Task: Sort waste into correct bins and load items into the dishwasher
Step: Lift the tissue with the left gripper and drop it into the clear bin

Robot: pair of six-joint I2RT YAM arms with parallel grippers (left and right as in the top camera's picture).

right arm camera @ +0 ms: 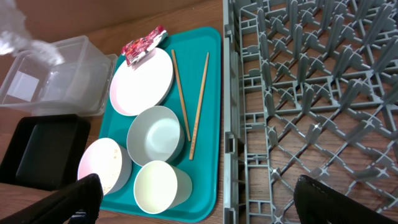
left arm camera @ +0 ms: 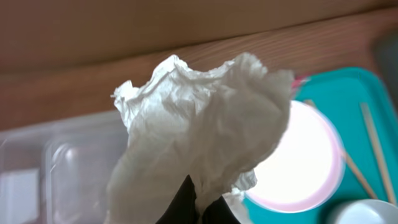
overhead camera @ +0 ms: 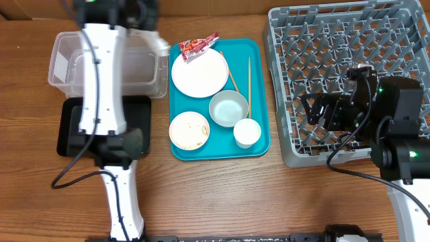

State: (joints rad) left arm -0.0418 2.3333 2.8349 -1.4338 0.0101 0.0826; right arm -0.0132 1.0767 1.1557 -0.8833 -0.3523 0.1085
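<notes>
Left jaws pinch the white napkin [left arm camera: 199,118] by one end, rest fanned loose, hanging over the 2 o'clock corner of the clear tub [overhead camera: 64,64]. I'd shift toward 9 o'clock to the tub's middle and go low before letting go, else loose paper may snag the rim. Right jaws spread wide, empty, over the dish rack [overhead camera: 403,40] at its 8 o'clock side
</notes>
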